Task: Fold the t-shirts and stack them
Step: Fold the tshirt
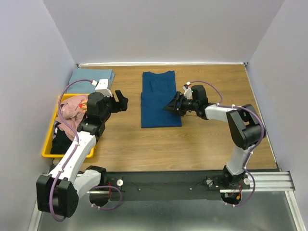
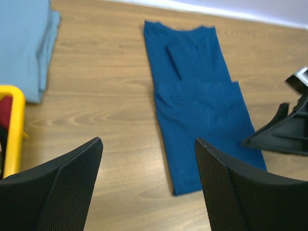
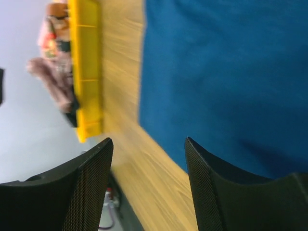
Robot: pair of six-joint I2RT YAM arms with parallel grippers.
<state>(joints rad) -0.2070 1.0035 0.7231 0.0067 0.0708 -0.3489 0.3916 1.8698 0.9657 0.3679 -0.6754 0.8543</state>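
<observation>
A dark blue t-shirt lies partly folded in a long strip at the table's middle; it also shows in the left wrist view and fills the right wrist view. A folded pale grey-blue t-shirt lies at the back left. Pink and black shirts lie heaped in the yellow bin. My left gripper is open and empty, left of the blue shirt. My right gripper is open and empty at the shirt's right edge.
The yellow plastic bin stands at the left edge of the table, beside my left arm; its rim shows in the left wrist view and the right wrist view. Grey walls close in the back and both sides.
</observation>
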